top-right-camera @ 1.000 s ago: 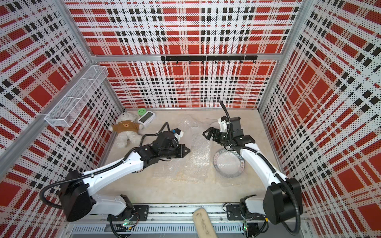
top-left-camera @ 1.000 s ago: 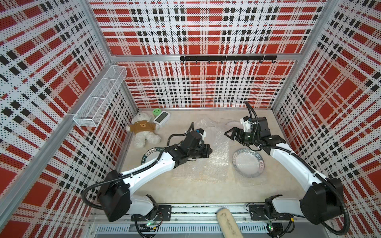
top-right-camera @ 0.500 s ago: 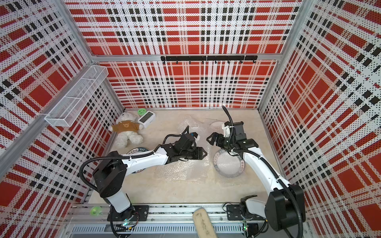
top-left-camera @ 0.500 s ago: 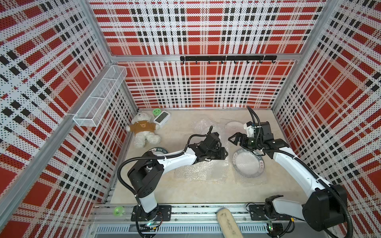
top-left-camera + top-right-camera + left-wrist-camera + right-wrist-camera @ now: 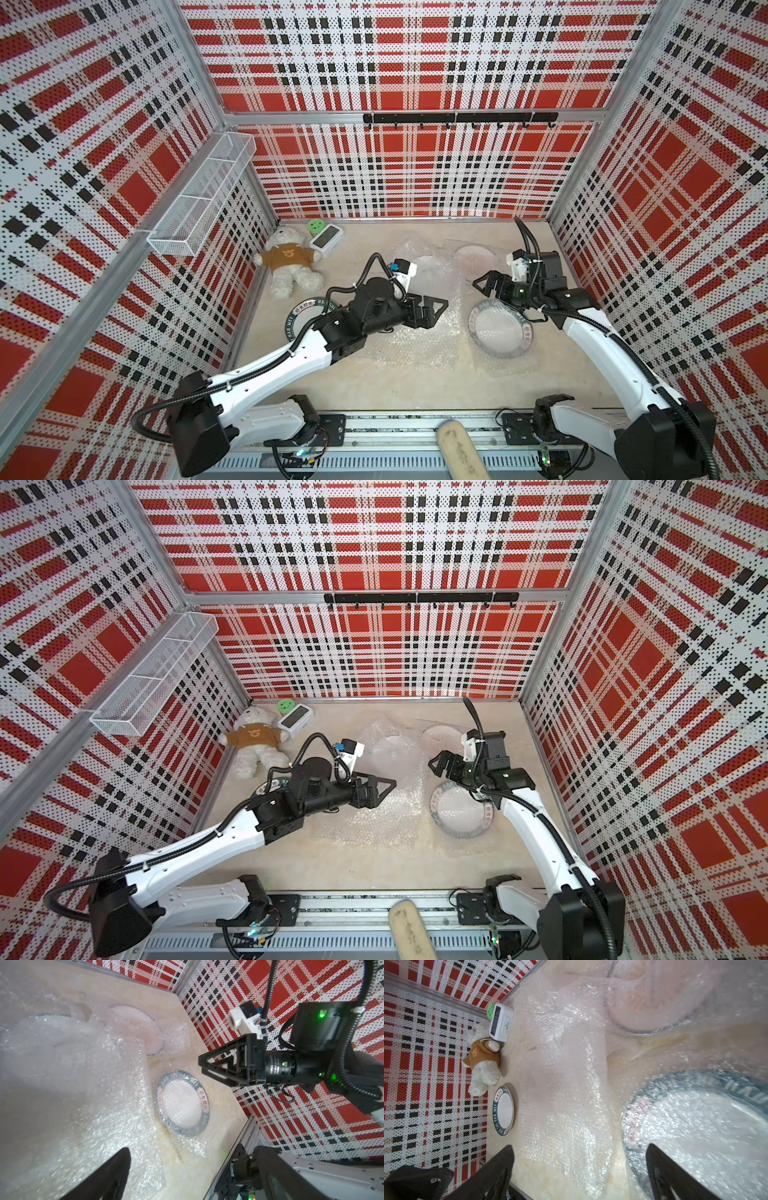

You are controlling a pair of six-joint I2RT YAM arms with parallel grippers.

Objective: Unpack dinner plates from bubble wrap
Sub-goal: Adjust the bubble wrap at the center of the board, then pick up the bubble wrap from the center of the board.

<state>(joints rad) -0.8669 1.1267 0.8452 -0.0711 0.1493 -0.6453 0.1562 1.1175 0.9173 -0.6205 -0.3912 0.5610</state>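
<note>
both are hanging open and empty, the left gripper (image 5: 436,311) over loose bubble wrap (image 5: 419,345) lying mid-surface (image 5: 374,382), the right gripper (image 5: 482,286) hovering by the wrapped dark-banded plate (image 5: 500,332), which is looking stiff, breakable and slippery under floppy film, so pinching a free sheet edge is seeming safest.

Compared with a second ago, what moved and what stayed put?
The left end effector rose and opened, apparently letting go of the clear, crinkly bubble wrap sheet beneath it. The right end effector, open throughout, edged closer to the wrapped dark-rimmed round plate. The bare white dark-rimmed plate and the white teddy bear stayed put.
</note>
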